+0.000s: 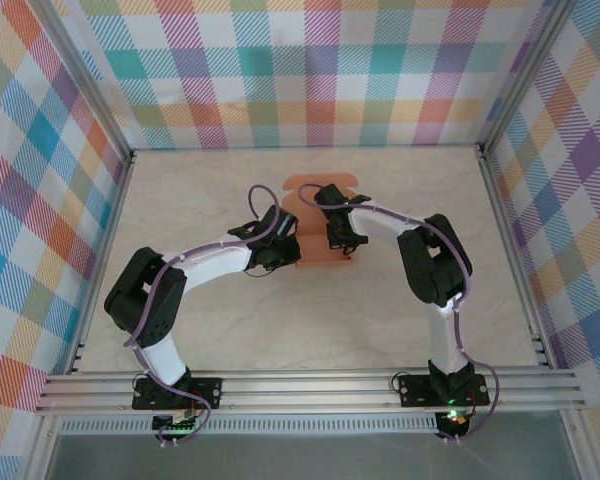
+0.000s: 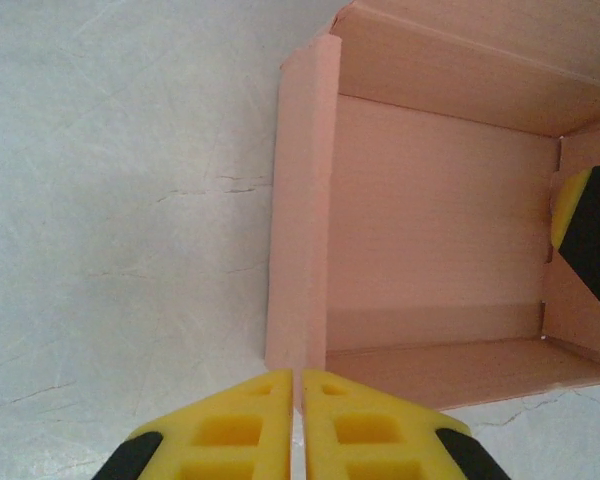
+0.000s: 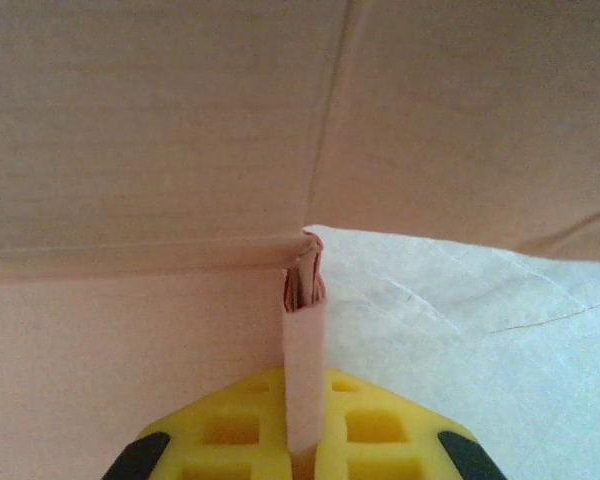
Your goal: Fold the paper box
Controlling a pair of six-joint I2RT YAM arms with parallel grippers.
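The paper box point(image 1: 315, 258), salmon-orange card, sits half folded in the middle of the table with its walls raised and a flap point(image 1: 308, 188) lying flat behind it. My left gripper point(image 1: 282, 240) is at its left side. In the left wrist view its yellow fingers point(image 2: 242, 420) are shut at the near end of the box's upright left wall point(image 2: 302, 210), whose edge runs into the slit between them. My right gripper point(image 3: 305, 375) is shut on the doubled right wall point(image 3: 305, 340) near a crumpled corner. One right finger point(image 2: 585, 225) shows inside the box.
The cream table point(image 1: 280, 330) is walled by plaid panels point(image 1: 40, 200) on the left, back and right. An aluminium rail point(image 1: 310, 388) with both arm bases runs along the near edge. Both arms arch inward over the table's middle.
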